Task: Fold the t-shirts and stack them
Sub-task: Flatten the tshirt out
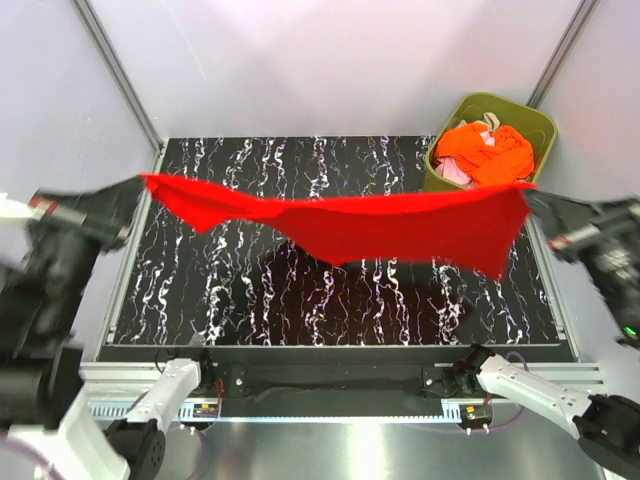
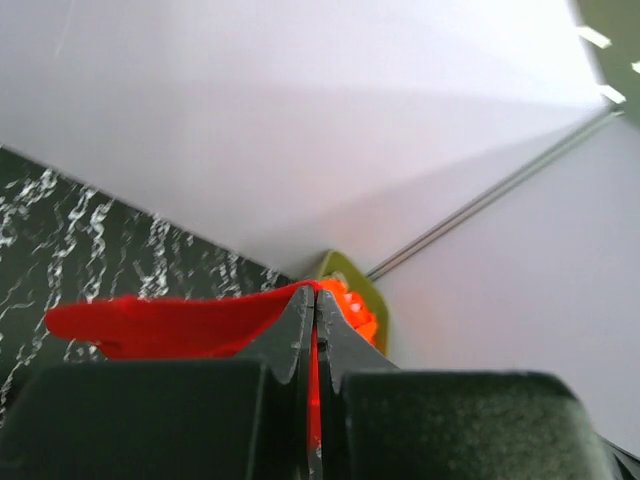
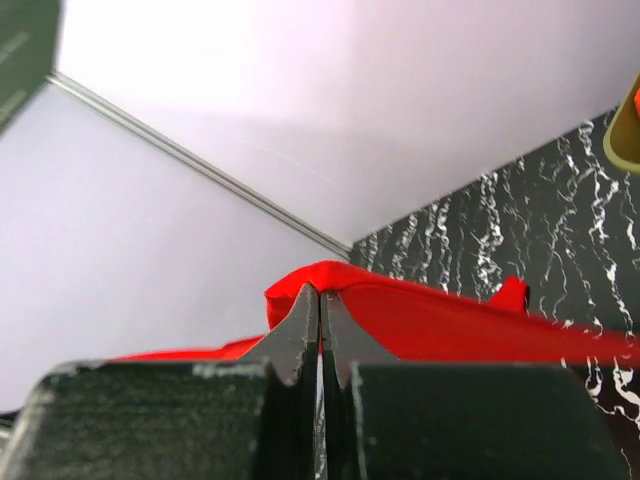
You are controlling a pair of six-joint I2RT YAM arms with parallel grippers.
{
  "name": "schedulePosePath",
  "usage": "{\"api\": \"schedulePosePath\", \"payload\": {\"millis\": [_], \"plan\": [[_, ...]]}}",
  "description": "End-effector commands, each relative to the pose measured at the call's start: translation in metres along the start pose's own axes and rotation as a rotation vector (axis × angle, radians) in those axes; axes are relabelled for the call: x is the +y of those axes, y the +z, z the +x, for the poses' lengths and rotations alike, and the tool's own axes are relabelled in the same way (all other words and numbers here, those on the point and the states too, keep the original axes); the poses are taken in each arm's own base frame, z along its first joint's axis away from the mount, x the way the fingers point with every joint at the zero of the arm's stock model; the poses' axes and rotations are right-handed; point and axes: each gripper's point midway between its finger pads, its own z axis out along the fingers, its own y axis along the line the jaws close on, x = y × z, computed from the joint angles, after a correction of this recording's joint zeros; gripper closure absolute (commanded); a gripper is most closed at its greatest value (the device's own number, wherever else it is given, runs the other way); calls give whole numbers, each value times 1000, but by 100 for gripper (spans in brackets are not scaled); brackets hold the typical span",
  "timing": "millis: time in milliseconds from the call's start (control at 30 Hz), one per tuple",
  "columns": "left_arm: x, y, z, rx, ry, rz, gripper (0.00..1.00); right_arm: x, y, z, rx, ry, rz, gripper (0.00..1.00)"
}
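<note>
Both jaws clamped on the red t-shirt (image 1: 400, 225) — left gripper (image 1: 135, 190) and right gripper (image 1: 530, 198) hold it taut above the table (image 1: 250, 290), likely to spread it flat for folding.

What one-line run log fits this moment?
left gripper: shut on red t-shirt | right gripper: shut on same shirt | shirt: stretched in air over table | bin: holds orange shirt

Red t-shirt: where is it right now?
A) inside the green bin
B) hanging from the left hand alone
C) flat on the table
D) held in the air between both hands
D: the red t-shirt spans above the table, one end pinched in the shut left hand, the other in the shut right hand.
</note>
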Motion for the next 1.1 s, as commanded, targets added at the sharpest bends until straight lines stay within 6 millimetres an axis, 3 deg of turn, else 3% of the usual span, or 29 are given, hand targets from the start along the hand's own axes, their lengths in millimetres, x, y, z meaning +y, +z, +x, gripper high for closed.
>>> {"api": "schedulePosePath", "payload": {"millis": [0, 133, 167, 267, 300, 400, 433, 500, 533, 567, 600, 633, 667, 733, 833, 967, 1000, 1033, 1067], "plan": [[-6, -25, 1, 3, -15, 3, 100, -9, -7, 0, 14, -47, 25, 100], [8, -16, 3, 11, 6, -60, 100, -8, 5, -1, 3, -100, 54, 100], [11, -11, 3, 13, 9, -72, 100, -9, 18, 5, 11, -148, 86, 100], [29, 20, 7, 52, 44, -135, 100, -15, 51, 12, -7, -235, 189, 100], [41, 39, 9, 74, 66, -177, 100, -18, 61, 10, -29, -259, 228, 100], [55, 73, 6, 73, 123, -205, 100, -12, 99, 19, -35, -341, 293, 100], [61, 92, 3, 71, 139, -222, 100, -7, 110, 22, -37, -359, 296, 100], [69, 109, -9, 33, 185, -264, 100, 5, 142, 28, -39, -414, 309, 100], [70, 127, -17, 20, 201, -280, 100, 17, 145, 15, -74, -414, 289, 100], [70, 134, -24, 1, 215, -288, 100, 17, 171, 30, -54, -446, 308, 100], [73, 142, -32, -23, 236, -312, 100, 17, 181, 25, -68, -453, 316, 100], [59, 142, -49, -74, 244, -288, 100, 20, 190, 24, -76, -458, 310, 100], [64, 158, -51, -77, 246, -304, 100, 28, 203, 19, -100, -462, 296, 100], [46, 156, -75, -167, 237, -275, 100, 40, 206, 0, -154, -446, 264, 100], [19, 152, -91, -235, 191, -189, 100, 38, 215, 3, -157, -475, 274, 100], [-18, 133, -92, -252, 115, -17, 100, 39, 191, 3, -114, -457, 230, 100], [-27, 121, -91, -258, 103, 24, 100, 40, 185, 2, -111, -440, 211, 100], [-28, 116, -91, -262, 99, 29, 100, 27, 189, 21, -55, -449, 229, 100], [-31, 107, -92, -269, 100, 37, 100, 33, 167, 13, -53, -420, 182, 100]]}}
